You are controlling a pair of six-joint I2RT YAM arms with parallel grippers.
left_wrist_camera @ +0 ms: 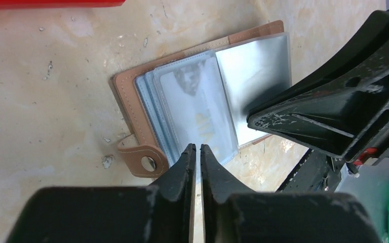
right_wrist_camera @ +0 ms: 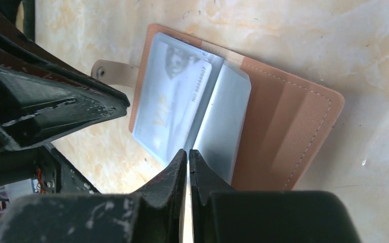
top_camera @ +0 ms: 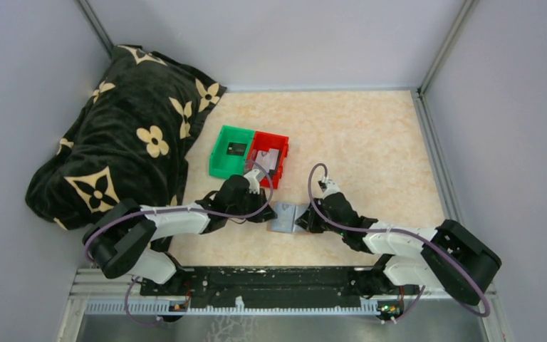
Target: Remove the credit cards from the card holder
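Card holder lay open flat on the desk, between the two hands and just in front of the red bin.

Left hand: fingers pressed almost together with only a slit between, tips over the near edge of the clear sleeves. Couldn't tell whether a sleeve edge was caught in the slit.

Right hand: same, slit only, tips at the sleeve edge from the opposite side. Couldn't tell if it was pinching anything.

My read: they came in from opposing sides so one hand could pin or lift the sleeve stack while the other worked a card loose. Otherwise the holder would skate on the smooth desk.

VIP card sat in the top sleeve, not out. Dark card lay in the green bin, grey card in the red one. Partway done, I'd judge.

Room:
- Hands were nose to nose over the holder, with little clearance between them.
- Snap tab stuck out free on the left hand's side.
- Bins were close behind the holder; blanket well apart, far left.
- Open desk lay right and beyond, probably the easiest exit for the right hand.

Risk: the sleeves looked flimsy, so a pulled card could drag the whole holder.
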